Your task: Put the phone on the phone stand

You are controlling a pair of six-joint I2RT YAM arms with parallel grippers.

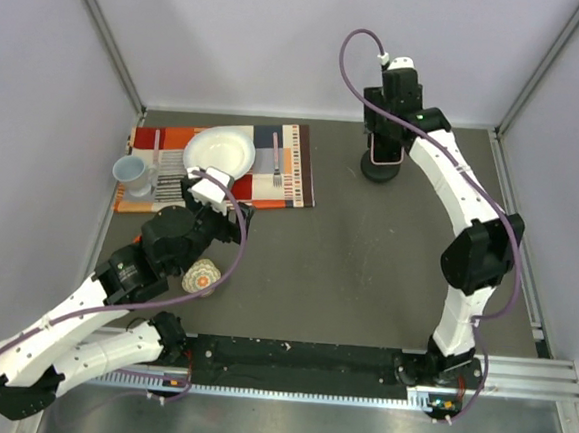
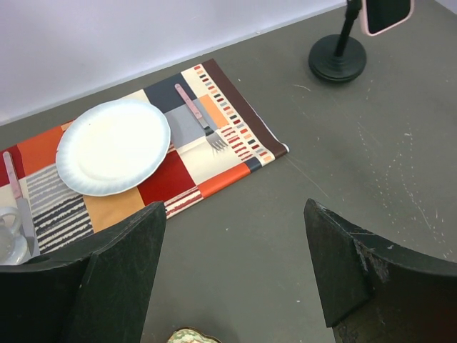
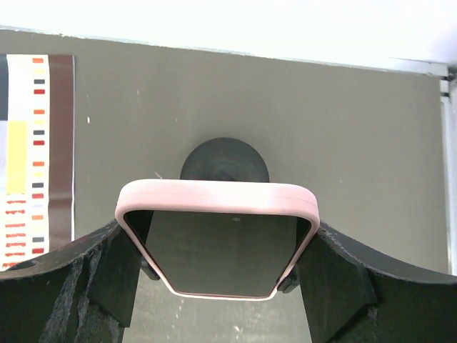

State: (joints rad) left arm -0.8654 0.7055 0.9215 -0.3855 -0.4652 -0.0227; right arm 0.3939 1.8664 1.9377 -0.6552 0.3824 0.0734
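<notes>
Right wrist: right gripper (image 3: 221, 268) seemingly pinches phone (image 3: 214, 201) (phone stand (image 3: 225, 161) half hidden); left gripper (image 2: 234, 221) spread

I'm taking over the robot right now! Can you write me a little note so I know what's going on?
Left gripper: open and empty, over the table beside the placemat.
Right gripper: shut on the sides of the phone, holding it right over the round base of the phone stand.
Done: phone is off the table and lined up with the stand.
Left: I cannot tell if it sits in the cradle yet. Seat it, then let go.
</notes>
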